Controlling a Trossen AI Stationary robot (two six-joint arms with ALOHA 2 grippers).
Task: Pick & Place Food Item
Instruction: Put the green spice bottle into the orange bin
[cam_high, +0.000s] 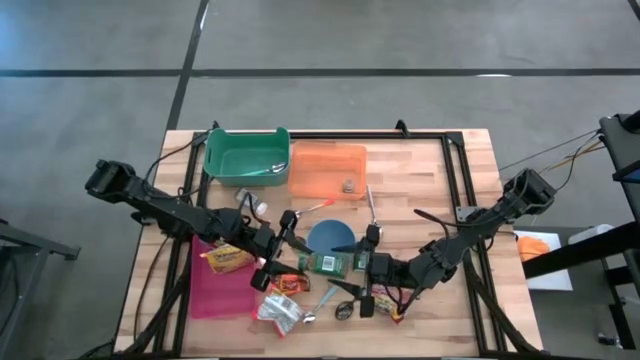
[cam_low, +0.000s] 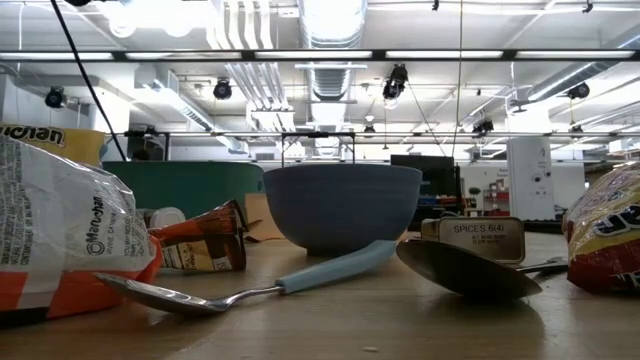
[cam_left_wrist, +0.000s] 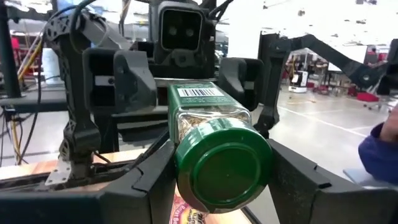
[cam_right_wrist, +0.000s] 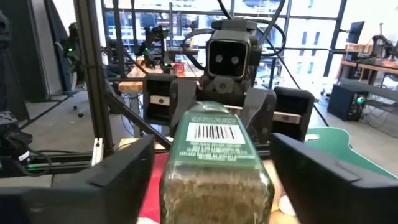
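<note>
Green-capped spice jar lies lengthwise between both pincers at lower centre of the high view: left pincer clamps its lid end, right pincer stands spread around its base, gripping nothing.

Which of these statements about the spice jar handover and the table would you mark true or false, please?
1. The left gripper has its jaws closed on the green-lidded spice jar. True.
2. The right gripper is clamped tight on the jar. False: its jaws stand apart on either side of the jar.
3. The blue bowl sits inside the orange bin. False: it stands on the table, outside the bin.
4. The green bin stands right beside the orange bin. True.
</note>
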